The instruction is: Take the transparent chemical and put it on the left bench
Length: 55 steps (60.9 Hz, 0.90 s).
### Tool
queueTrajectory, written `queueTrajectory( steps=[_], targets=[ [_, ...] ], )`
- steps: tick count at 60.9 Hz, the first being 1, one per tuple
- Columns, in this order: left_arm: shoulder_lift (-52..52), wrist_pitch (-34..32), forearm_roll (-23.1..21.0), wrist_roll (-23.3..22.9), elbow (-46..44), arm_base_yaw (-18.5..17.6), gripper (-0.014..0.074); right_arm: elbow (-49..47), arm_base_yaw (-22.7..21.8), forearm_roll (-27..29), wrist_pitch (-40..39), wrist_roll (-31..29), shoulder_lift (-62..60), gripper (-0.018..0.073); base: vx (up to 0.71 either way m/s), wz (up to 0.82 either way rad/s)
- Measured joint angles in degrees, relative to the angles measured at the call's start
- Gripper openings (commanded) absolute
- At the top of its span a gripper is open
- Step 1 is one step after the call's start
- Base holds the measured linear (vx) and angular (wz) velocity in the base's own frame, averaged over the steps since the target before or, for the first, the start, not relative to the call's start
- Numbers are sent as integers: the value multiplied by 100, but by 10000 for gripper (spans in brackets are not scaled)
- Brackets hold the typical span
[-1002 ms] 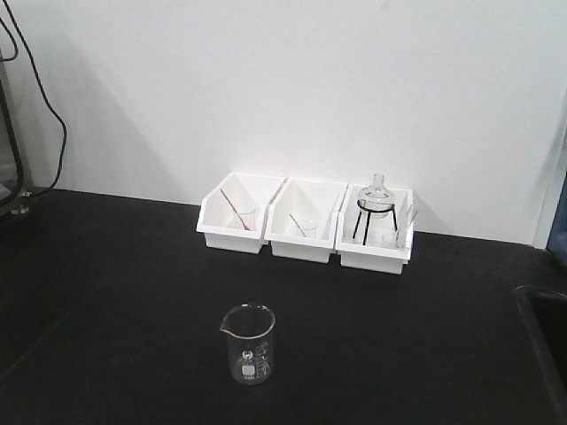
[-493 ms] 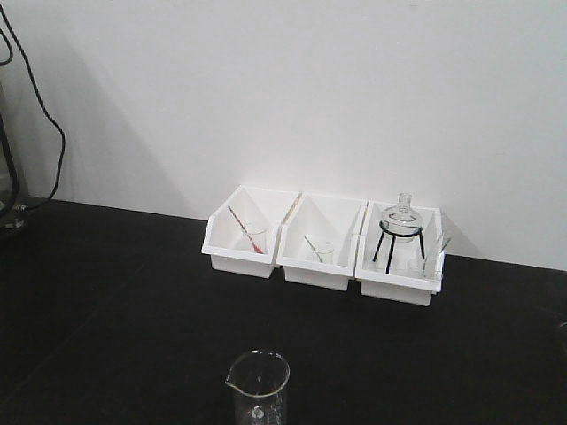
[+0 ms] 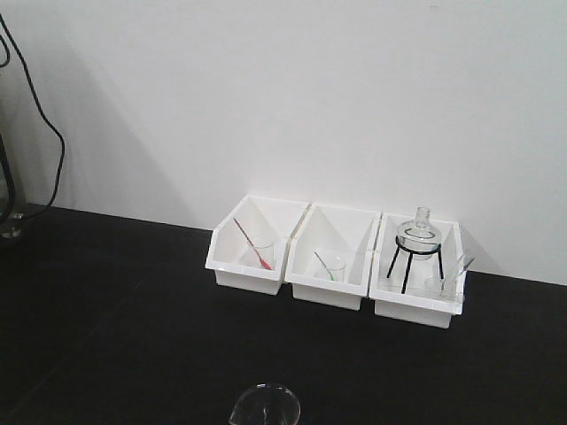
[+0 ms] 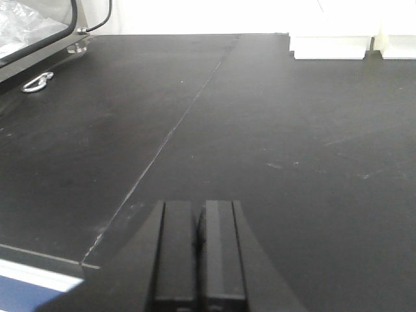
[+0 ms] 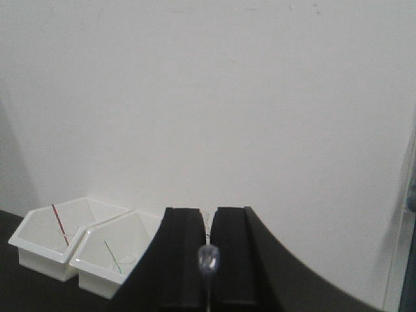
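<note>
Only the rim of the transparent chemical, a clear glass beaker (image 3: 264,405), shows at the bottom edge of the front view. It stands on the left bench (image 3: 106,319), a matte-black countertop, and no gripper is near it there. My left gripper (image 4: 200,207) is shut and empty, low over the bench (image 4: 273,130). My right gripper (image 5: 208,212) is shut and raised, facing the white wall. A small glassy blob (image 5: 208,259) sits on the seam between its jaws. I cannot tell what the blob is.
Three white bins stand against the wall: one with a red rod (image 3: 250,252), one with a green rod (image 3: 332,266), one with a flask on a black tripod (image 3: 416,283). A black cable (image 3: 44,115) hangs at left. A clear-cased device (image 4: 26,26) and the bench's front edge (image 4: 39,257) are at left.
The front view has closed in on the bins, which grew and slid down and right. The beaker slid down the picture until only its rim shows.
</note>
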Motion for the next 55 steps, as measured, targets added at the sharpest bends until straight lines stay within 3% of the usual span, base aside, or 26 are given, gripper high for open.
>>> queueTrajectory(
  steps=[11, 27, 39, 45, 55],
  targets=[
    [0, 0, 0, 0, 0, 0, -4, -18, 0, -332, -1073, 1004, 541, -1, 3, -2],
    [0, 0, 0, 0, 0, 0, -4, -1000, 0, -2953, -3212, 2786, 3056, -1, 0, 0],
    [0, 0, 0, 0, 0, 0, -4, -1790, 154, -3231, -3548, 3248, 4257, -1, 0, 0],
    [0, 0, 0, 0, 0, 0, -4, -1966, 909, -3231, -3106, 3261, 4534, -1, 0, 0],
    [0, 0, 0, 0, 0, 0, -4, -2299, 2764, -2744, -1413, 2714, 5187, -1, 0, 0]
  ],
)
